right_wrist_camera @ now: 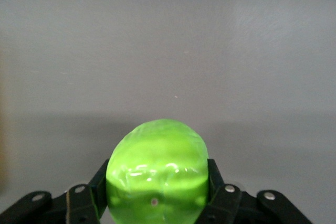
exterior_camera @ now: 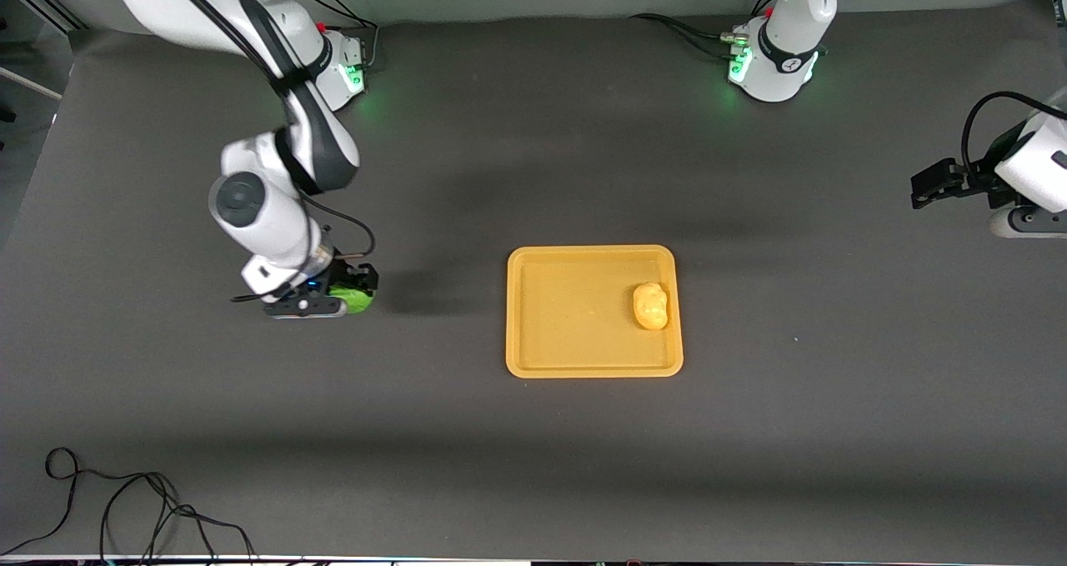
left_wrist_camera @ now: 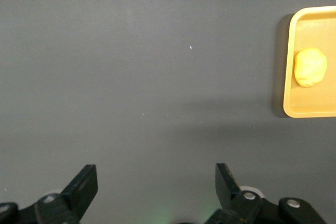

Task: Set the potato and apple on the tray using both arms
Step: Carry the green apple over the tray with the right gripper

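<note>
The orange-yellow tray lies mid-table. The yellow potato rests in it near the rim toward the left arm's end; both also show in the left wrist view, tray and potato. My right gripper is raised over the table toward the right arm's end, shut on the green apple. In the right wrist view the apple fills the gap between the fingers. My left gripper is open and empty, raised at the left arm's end of the table, fingers wide apart.
A black cable lies looped on the table near the front camera at the right arm's end. The dark mat covers the table.
</note>
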